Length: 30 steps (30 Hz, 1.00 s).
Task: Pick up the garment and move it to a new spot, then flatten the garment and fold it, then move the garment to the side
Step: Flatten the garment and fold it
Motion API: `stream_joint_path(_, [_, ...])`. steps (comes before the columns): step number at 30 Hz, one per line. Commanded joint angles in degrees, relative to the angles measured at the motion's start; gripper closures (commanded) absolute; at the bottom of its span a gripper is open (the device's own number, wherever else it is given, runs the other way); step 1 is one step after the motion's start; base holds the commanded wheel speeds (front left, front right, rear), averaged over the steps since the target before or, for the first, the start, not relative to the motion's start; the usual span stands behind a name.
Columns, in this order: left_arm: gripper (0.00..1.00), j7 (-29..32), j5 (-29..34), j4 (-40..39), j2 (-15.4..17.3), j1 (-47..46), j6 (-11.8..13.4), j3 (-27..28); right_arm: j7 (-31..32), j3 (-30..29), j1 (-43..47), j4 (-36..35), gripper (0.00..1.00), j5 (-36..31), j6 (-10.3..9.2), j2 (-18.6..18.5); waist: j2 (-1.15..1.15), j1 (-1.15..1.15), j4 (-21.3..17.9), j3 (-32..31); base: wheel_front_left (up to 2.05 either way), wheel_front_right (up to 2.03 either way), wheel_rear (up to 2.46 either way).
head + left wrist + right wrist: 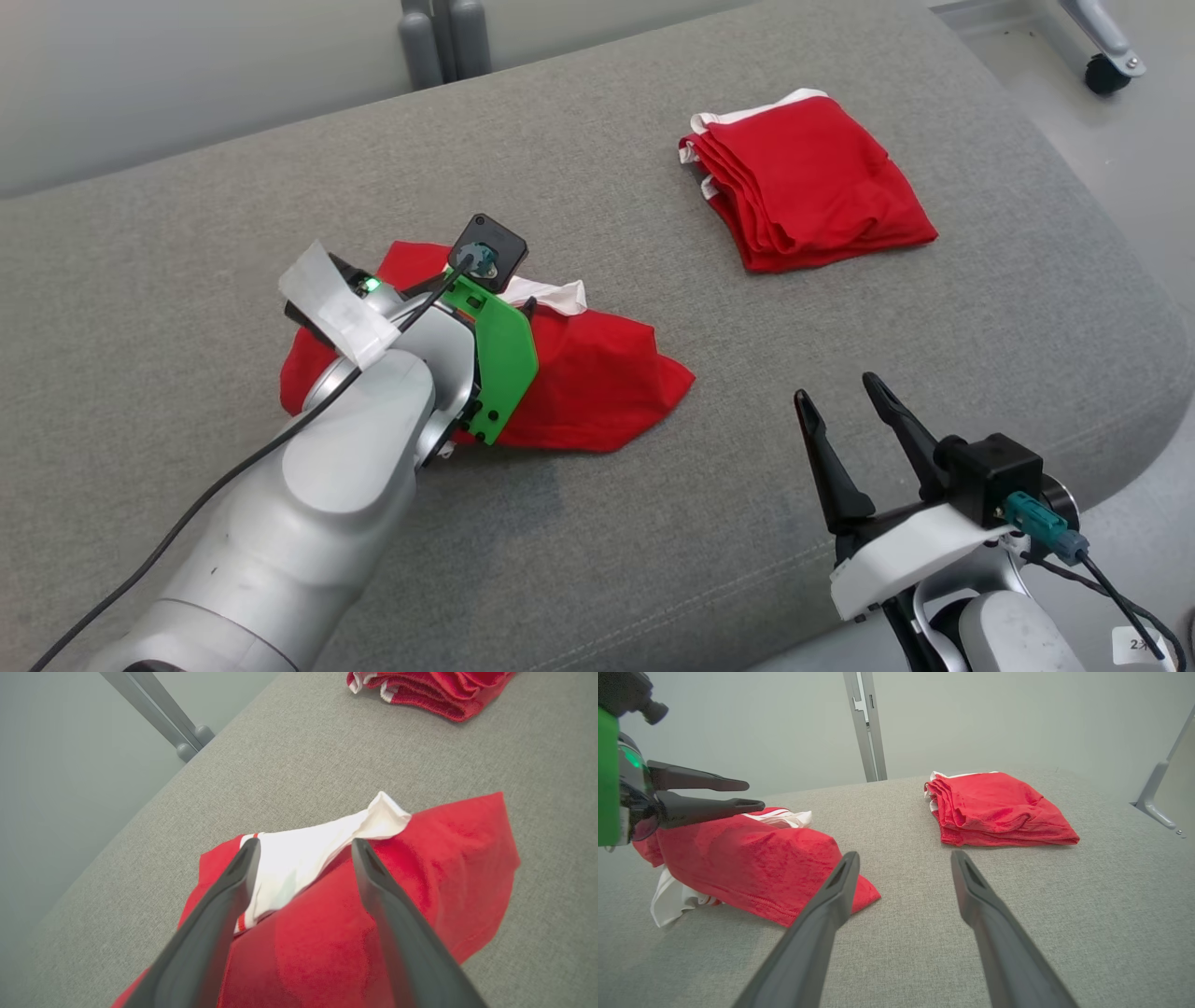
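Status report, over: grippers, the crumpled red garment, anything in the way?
Left gripper open above the crumpled red garment, nothing gripped. Right gripper open, empty, off to its right. Folded red garment lies apart, not in the way.

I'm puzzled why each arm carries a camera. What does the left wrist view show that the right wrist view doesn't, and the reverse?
Left wrist view: the left gripper, open, framing the white part of the crumpled garment, close up. Right wrist view: that gripper from the side, low over the garment, plus the right gripper open above bare cushion. Both: the crumpled garment, the folded red pile and the cushion.
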Motion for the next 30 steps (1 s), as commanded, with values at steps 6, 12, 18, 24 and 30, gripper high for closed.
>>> stream_joint_path(6, [0.0,1.33,0.89,2.68,1.06,-1.91,-0.94,-1.84,-1.16,0.37,-0.81,0.63,0.0,0.67,-0.06,0.03,0.0,0.0,-2.75,2.2,0.0,0.0,0.0])
stream_joint_path(12, [0.0,1.22,1.06,5.07,0.94,-3.3,-1.01,-2.51,-1.78,1.21,-1.33,1.37,0.0,1.32,-0.06,0.03,0.0,0.0,-3.66,2.81,0.0,0.0,0.0])
stream_joint_path(18, [0.59,0.5,0.27,7.39,0.47,-4.41,-1.28,-2.8,-2.47,1.86,-1.96,2.28,0.0,1.9,-0.06,0.02,0.0,0.0,-4.76,3.65,0.0,0.0,0.0])
stream_joint_path(24, [1.0,-3.0,-1.47,8.67,-0.49,-5.55,-0.8,-1.33,-3.18,1.58,-2.46,3.14,0.0,2.13,-0.06,0.03,0.0,0.0,-5.5,4.4,0.0,0.0,0.0])
stream_joint_path(30, [1.0,-11.13,-2.96,7.0,-1.31,-9.09,0.38,1.48,-3.43,1.06,-2.6,3.61,0.0,1.96,-0.06,0.03,0.0,0.0,-4.6,4.07,0.0,0.0,0.0])
